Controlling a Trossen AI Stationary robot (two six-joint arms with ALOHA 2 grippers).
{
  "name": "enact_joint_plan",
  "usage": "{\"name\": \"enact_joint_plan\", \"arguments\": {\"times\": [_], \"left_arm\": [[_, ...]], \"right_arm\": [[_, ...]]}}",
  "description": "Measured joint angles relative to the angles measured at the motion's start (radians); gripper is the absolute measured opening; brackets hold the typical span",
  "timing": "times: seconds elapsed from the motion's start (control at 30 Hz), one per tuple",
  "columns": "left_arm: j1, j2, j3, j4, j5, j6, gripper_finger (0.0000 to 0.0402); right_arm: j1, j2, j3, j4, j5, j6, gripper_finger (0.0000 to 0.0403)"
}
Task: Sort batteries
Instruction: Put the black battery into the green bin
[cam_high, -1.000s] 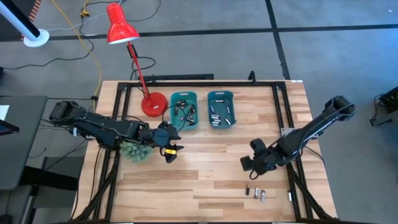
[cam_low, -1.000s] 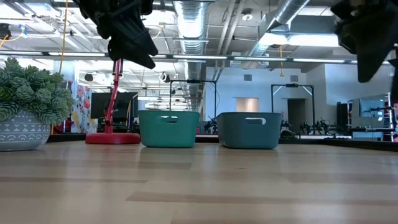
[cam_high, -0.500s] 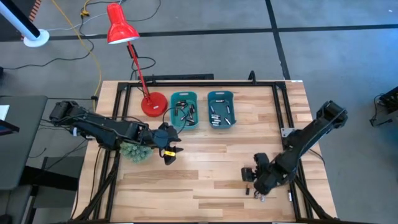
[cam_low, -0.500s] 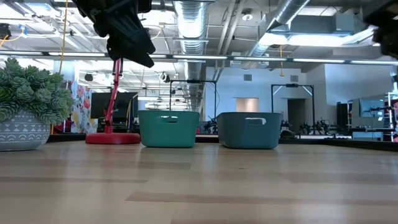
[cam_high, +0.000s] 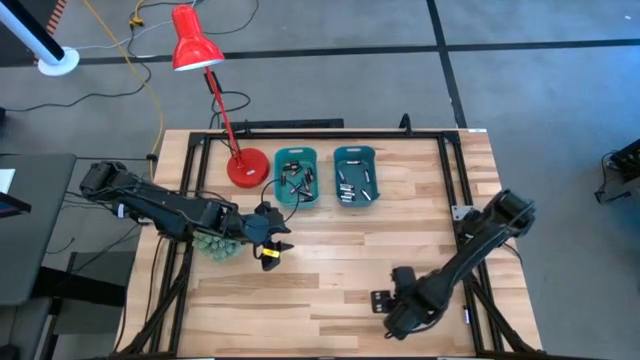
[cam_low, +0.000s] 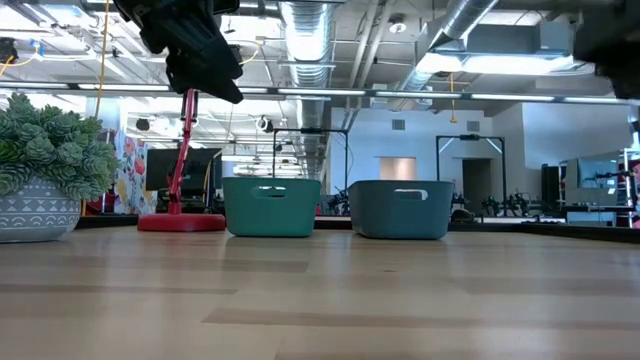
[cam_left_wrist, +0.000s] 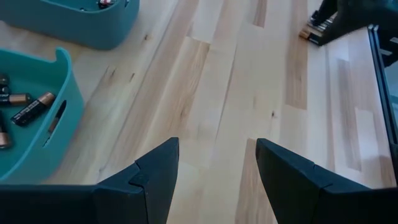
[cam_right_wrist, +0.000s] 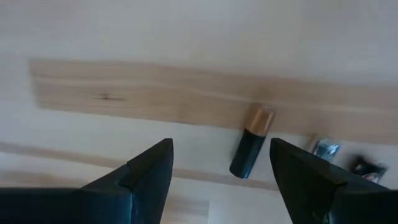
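a pale wood-plank tabletop (cam_high: 330, 260) carries two teal plastic bins (cam_high: 297, 177) holding small cylindrical batteries (cam_high: 352, 183). the right hand (cam_high: 382, 302), fingers spread and empty, hovers just above a loose black, copper-tipped battery (cam_right_wrist: 251, 150). the left hand (cam_high: 272, 252) hangs released near a spiky plant (cam_high: 215, 244).

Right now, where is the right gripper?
In the high view the right gripper hangs open over the table's near edge, right of centre; its wrist view shows a black-and-copper battery lying on the wood just ahead.
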Motion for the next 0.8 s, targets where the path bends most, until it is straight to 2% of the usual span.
{"name": "enact_joint_plan", "arguments": {"times": [0.2,0.47,0.57,0.8], "left_arm": [[0.000,0.000,0.000,0.000,0.000,0.000,0.0210],[0.000,0.000,0.000,0.001,0.000,0.000,0.0210],[0.000,0.000,0.000,0.000,0.000,-0.001,0.0210],[0.000,0.000,0.000,0.000,0.000,-0.002,0.0210]], "right_arm": [[-0.002,0.102,0.055,-0.010,-0.029,0.000,0.0280],[-0.009,0.148,0.068,-0.008,-0.067,-0.001,0.0267],[-0.009,0.149,0.068,-0.012,-0.069,-0.021,0.0226],[-0.008,0.150,0.066,-0.018,-0.073,-0.103,0.0066]]}}
